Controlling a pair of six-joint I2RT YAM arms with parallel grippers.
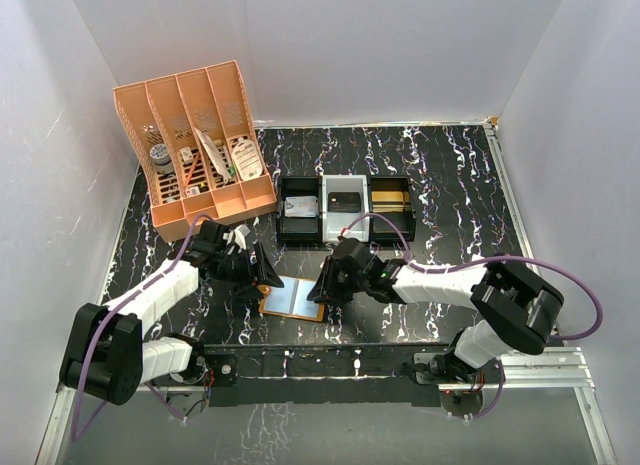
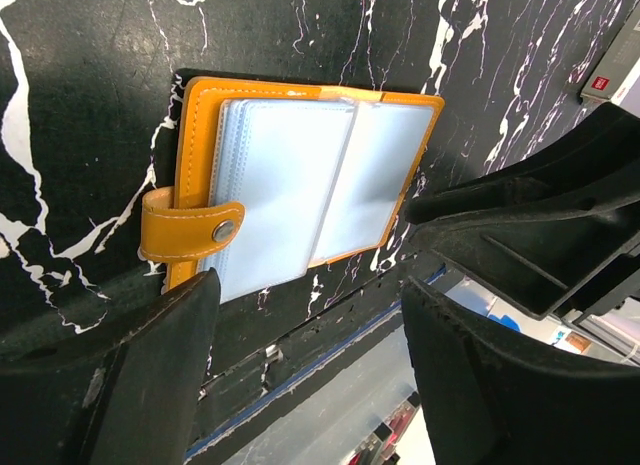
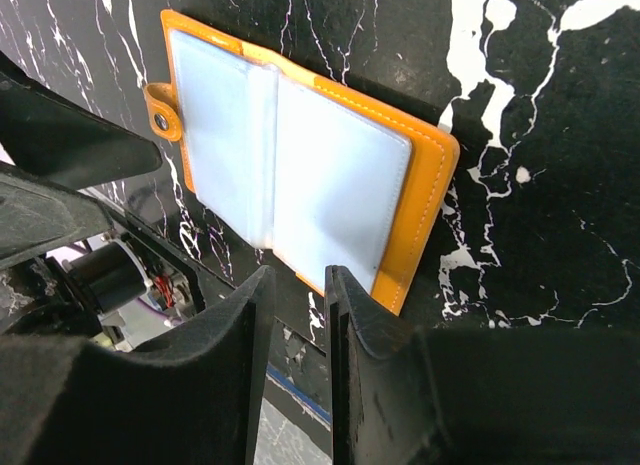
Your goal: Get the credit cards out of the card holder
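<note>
Enclosure: plain white walls (image 1: 350, 45) on three sides. The tabletop (image 1: 450, 185) is black with white veining.

Far left corner: large orange slotted organizer (image 1: 195, 145), stocked with small items.

Centre: three trays (image 1: 345, 210) in a row, the outer two black, the middle one white.

Close to the near edge, left of centre: card holder (image 1: 293, 298), lying flat and opened, strap toward the left arm. No credit cards are visible inside it.

Left end effector (image 1: 262, 277): just beside the strap side, fingers wide apart, gripping nothing.

Right end effector (image 1: 325, 285): at the opposite side, fingers nearly together with a narrow slit, gripping nothing.
</note>
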